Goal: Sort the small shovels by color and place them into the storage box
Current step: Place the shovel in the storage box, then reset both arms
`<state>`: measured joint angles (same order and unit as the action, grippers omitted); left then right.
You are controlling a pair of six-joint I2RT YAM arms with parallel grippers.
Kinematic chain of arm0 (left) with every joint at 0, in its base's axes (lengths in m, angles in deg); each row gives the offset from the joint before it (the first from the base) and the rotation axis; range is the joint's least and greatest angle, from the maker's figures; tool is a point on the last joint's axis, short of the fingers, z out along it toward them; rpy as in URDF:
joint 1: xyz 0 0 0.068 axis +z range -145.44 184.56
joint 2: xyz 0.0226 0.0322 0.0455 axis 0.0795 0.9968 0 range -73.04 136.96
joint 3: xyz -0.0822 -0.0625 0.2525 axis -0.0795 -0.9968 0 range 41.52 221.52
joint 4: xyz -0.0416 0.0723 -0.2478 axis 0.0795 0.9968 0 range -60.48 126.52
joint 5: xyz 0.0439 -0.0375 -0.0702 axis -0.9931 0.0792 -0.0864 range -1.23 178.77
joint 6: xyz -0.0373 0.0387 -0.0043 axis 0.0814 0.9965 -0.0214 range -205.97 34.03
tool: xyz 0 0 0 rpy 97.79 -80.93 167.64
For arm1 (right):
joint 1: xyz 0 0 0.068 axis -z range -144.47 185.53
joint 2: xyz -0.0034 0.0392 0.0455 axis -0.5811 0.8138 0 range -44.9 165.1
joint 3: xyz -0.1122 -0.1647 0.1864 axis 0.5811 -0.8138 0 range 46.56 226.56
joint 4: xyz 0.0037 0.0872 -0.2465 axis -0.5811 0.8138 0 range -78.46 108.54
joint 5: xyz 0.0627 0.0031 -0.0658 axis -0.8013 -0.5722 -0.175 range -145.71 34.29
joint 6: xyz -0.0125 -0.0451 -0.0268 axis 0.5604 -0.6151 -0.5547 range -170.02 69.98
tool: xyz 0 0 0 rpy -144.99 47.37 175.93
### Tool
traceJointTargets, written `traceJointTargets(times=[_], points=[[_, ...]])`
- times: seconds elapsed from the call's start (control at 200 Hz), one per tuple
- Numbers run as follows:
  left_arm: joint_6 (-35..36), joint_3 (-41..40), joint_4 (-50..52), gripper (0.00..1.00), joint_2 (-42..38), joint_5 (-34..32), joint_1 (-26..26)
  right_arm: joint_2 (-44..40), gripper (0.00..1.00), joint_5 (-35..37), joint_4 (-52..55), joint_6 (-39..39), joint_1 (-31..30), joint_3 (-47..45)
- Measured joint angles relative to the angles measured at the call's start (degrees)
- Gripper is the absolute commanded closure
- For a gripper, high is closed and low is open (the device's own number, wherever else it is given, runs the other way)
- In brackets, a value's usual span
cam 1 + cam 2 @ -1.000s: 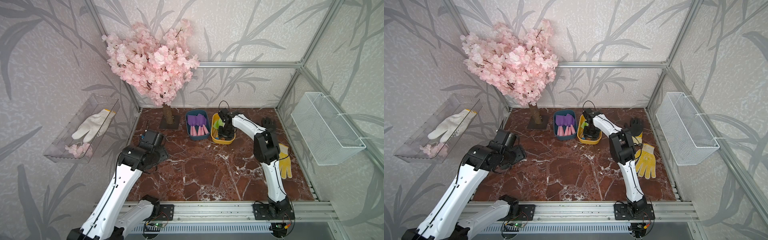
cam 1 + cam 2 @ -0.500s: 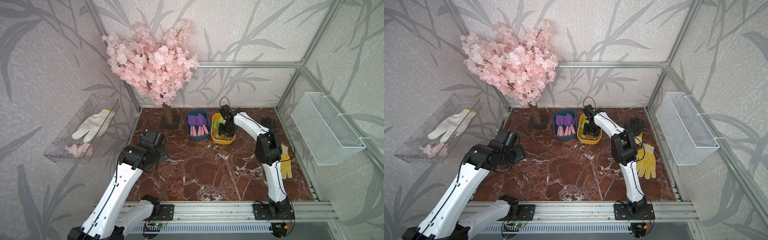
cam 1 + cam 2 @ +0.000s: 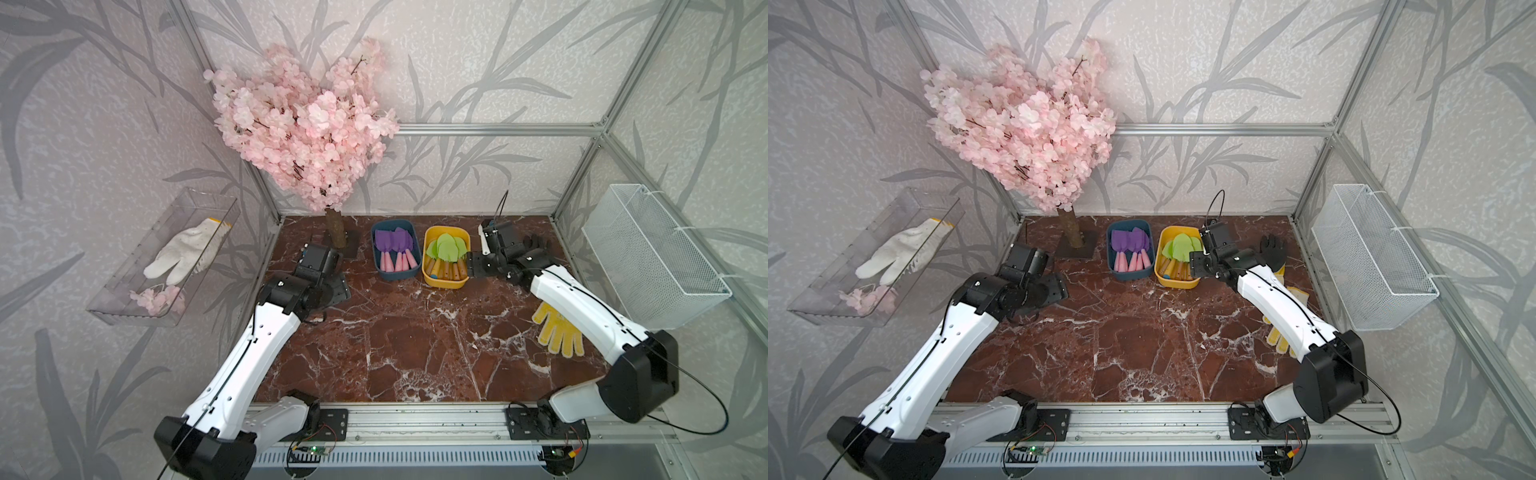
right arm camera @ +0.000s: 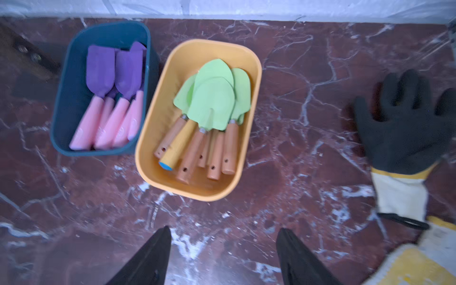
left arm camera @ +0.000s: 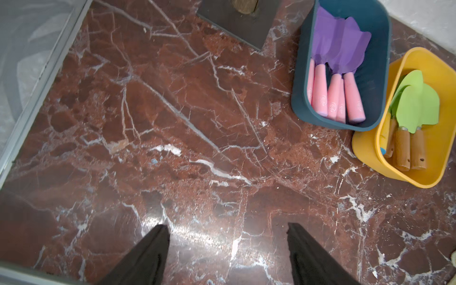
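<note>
Purple shovels [image 3: 394,244]: pink handles, lying together in blue box [image 3: 397,275], near far edge of surface [image 3: 415,332].
Green shovels [image 3: 445,248]: brown handles, one yellow, piled in yellow box [image 3: 444,284], just beside blue box.
Left hand [image 5: 227,225]: spread, empty, above surface near left edge.
Right hand [image 4: 224,229]: spread, empty, just beside yellow box.
</note>
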<state>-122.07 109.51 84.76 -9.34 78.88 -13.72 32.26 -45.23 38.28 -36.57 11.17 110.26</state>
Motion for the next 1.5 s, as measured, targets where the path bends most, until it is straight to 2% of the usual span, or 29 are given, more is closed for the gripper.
traceJointTargets(times=[0.17, 0.325, 0.505, 0.68, 0.865, 1.02, 1.175, 1.28, 1.5], points=[[8.33, -10.4, -17.16, 0.06, -8.61, -6.71, 0.0, -11.47, 0.21, 5.9, -13.92, -11.47, 3.63, -15.98], [16.11, -18.93, -31.01, 0.02, -15.08, -13.9, 0.04, -17.42, 0.2, 8.46, -25.27, -16.37, 9.55, -24.85], [21.77, -23.17, -42.71, 0.01, -12.41, -20.81, 0.22, -15.21, 0.19, 9.16, -37.9, -16.72, 12.04, -31.95], [28.46, -31.65, -54.23, 0.0, -10.03, -24.48, 2.03, -9.11, 0.19, 9.16, -49.4, -15.39, 12.04, -38.18], [29.51, -41.4, -65.77, 0.01, -8.31, -23.69, 8.07, -1.7, 0.18, 9.25, -62.25, -16.31, 12.04, -42.8], [30.34, -46.01, -76.22, 0.01, -2.49, -22.03, 10.62, 3.93, 0.17, 8.92, -70.77, -17.55, 12.07, -44.59], [30.64, -46.47, -85.9, 0.01, 4.94, -18.64, 12.46, 7.5, 0.17, 7.41, -77.75, -18.1, 12.79, -44.63], [31.41, -45.2, -87.91, 0.03, 9.66, -15.93, 13.92, 10.01, 0.17, 6.29, -81.13, -18.21, 13.25, -44.83], [31.61, -44.06, -90.92, 0.03, 10.43, -10.05, 16.7, 14.05, 0.17, 4.22, -86.73, -19.26, 13.4, -45.46]])
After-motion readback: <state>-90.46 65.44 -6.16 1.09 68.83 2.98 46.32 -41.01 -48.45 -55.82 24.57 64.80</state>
